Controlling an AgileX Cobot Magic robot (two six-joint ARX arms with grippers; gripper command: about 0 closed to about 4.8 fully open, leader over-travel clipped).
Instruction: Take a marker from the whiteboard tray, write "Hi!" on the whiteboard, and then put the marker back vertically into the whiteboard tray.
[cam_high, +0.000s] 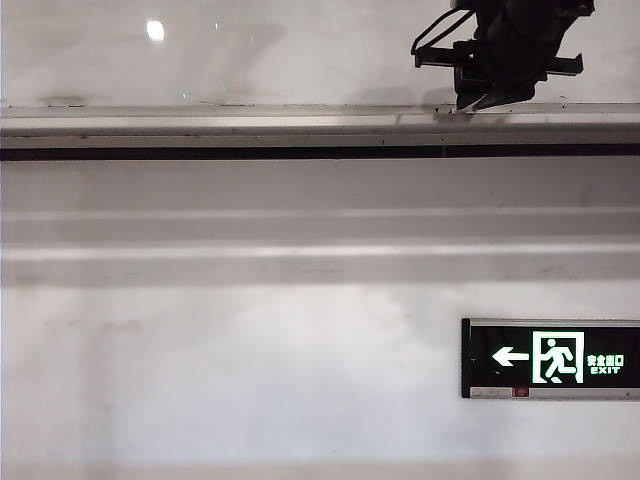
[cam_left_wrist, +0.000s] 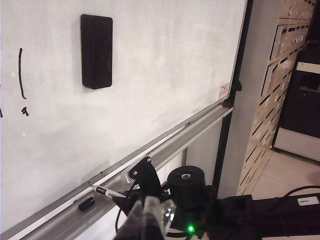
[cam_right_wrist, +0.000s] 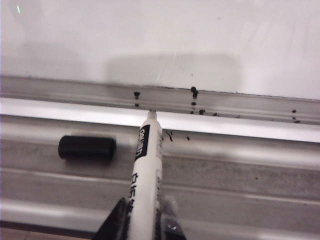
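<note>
Right, scanning from the left: the whiteboard (cam_left_wrist: 150, 65) carries a black stroke with a small mark under it (cam_left_wrist: 20, 75) near its left side, then a black eraser (cam_left_wrist: 96, 51) stuck flat to the panel, out of the working zone. Below runs the whiteboard tray (cam_right_wrist: 250, 165), a long ledge with a raised front lip. A loose black cap (cam_right_wrist: 87, 148) lies on its side in the tray channel, just beside the marker (cam_right_wrist: 144, 180) and apart from it. So the pen is uncapped, tip bare.

The right gripper (cam_right_wrist: 142, 220) has its jaws closed on the marker barrel low down, leaving most of the barrel and the tip free ahead of the fingers. The tip sits at the tray's bright inner ridge, close under the board's bottom edge; I can't tell whether it touches. Ink specks dot the back rail there. In the exterior view the right arm (cam_high: 505, 45) hangs over the tray at upper right.

The left gripper (cam_left_wrist: 150, 220) is held back, high and well apart from the board, probably parked so its camera watches. Its jaws are shut on nothing.

Room: the tray is free to the right of the marker; the cap crowds the left. The lip and back rail confine any sideways slip. An exit sign (cam_high: 550, 358) sits on the wall well below, no obstruction.
</note>
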